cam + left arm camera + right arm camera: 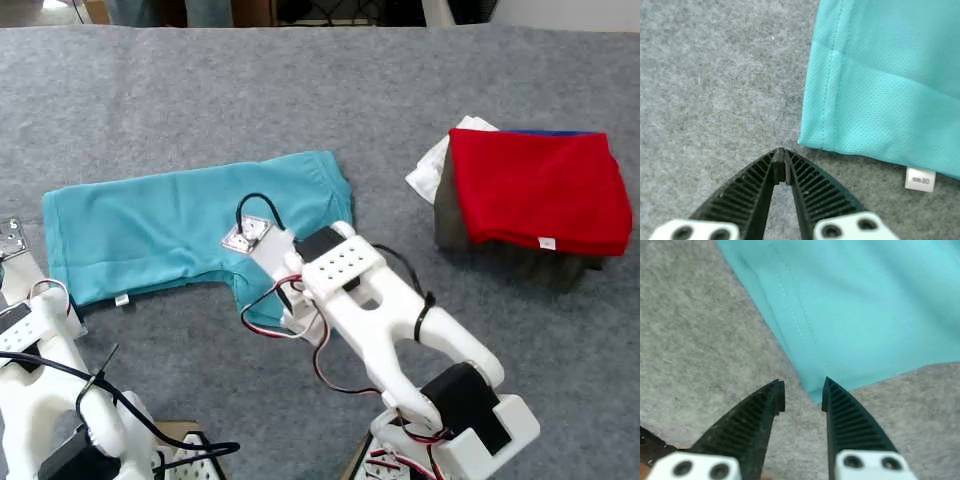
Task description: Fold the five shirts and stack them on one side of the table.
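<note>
Teal shirt (180, 235) spread flat on the grey desk (300, 90), its long axis running across the desk from side to side in the high view. Both arms stand along its near long edge, one toward each end.

Right gripper (802, 390): jaws partly open and holding nothing. A hemmed corner of the shirt lies on the desk just ahead of the tips, in line with the gap between them.

Left gripper (781, 155): jaws closed tip to tip and empty. It points at bare desk, with the shirt's other near corner just beside and beyond the tips. A small white tag (920, 178) hangs from that edge.

The cloth is a fine mesh knit with stitched hems. It lies smooth, apparently already doubled into a long band with a short flap at the near edge.

A stack of folded shirts, the red shirt (540, 190) on top, sits well apart toward the other side.

Judgement: the next fold probably needs both near corners gripped.
</note>
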